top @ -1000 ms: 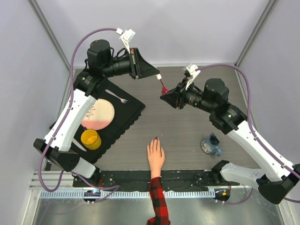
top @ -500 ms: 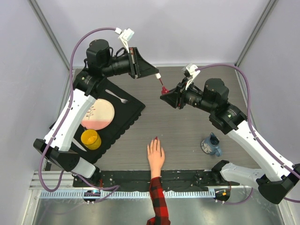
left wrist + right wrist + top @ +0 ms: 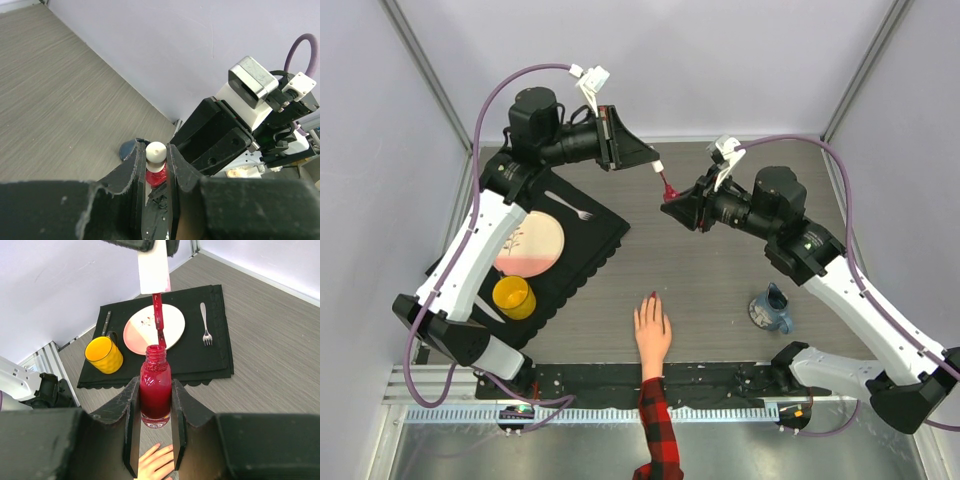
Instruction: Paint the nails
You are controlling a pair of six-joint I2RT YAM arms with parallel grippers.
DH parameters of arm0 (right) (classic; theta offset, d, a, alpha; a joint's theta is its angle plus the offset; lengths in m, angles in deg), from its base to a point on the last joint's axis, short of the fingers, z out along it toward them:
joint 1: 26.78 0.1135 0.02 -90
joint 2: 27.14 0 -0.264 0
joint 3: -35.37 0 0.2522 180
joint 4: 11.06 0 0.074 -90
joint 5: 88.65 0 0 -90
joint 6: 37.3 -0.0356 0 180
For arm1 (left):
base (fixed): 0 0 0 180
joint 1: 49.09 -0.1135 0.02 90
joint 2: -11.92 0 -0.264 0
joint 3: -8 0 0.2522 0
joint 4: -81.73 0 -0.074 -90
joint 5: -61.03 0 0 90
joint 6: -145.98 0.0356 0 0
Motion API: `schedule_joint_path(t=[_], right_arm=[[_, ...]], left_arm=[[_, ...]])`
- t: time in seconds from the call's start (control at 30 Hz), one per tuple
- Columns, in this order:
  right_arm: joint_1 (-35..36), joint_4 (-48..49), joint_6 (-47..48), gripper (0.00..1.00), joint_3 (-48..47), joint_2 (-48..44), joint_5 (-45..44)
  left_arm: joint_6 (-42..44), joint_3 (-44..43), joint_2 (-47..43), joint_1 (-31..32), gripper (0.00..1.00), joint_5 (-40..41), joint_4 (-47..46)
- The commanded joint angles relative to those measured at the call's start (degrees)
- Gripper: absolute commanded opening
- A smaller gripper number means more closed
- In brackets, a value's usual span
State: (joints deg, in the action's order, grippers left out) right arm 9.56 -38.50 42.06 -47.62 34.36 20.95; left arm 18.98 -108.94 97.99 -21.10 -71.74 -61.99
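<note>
Brush [image 3: 158, 317] alignment matters: my left gripper [image 3: 156, 157], clamped on the cap [image 3: 152, 270], should lower the brush straight into the bottle [image 3: 155, 377] my right gripper [image 3: 154, 407] pinches; the nails [image 3: 651, 298] lie at the near edge.

A robot lab cell — bare walls [image 3: 720, 60], aluminium frame posts [image 3: 425, 65].
</note>
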Motion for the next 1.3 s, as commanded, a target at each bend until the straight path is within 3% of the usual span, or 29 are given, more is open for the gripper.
schedule_joint_path(t=[0.0,1.27], right_arm=[[0.49,3.39,0.44,0.01,-2.57,0.38,0.18],[0.49,4.09,1.32,0.01,-3.01,0.73,-0.35]], left_arm=[[0.52,0.34,-1.86,-0.21,0.0,-1.97,-2.84],[0.43,3.24,-2.56,-0.13,0.0,-3.47,-1.61]])
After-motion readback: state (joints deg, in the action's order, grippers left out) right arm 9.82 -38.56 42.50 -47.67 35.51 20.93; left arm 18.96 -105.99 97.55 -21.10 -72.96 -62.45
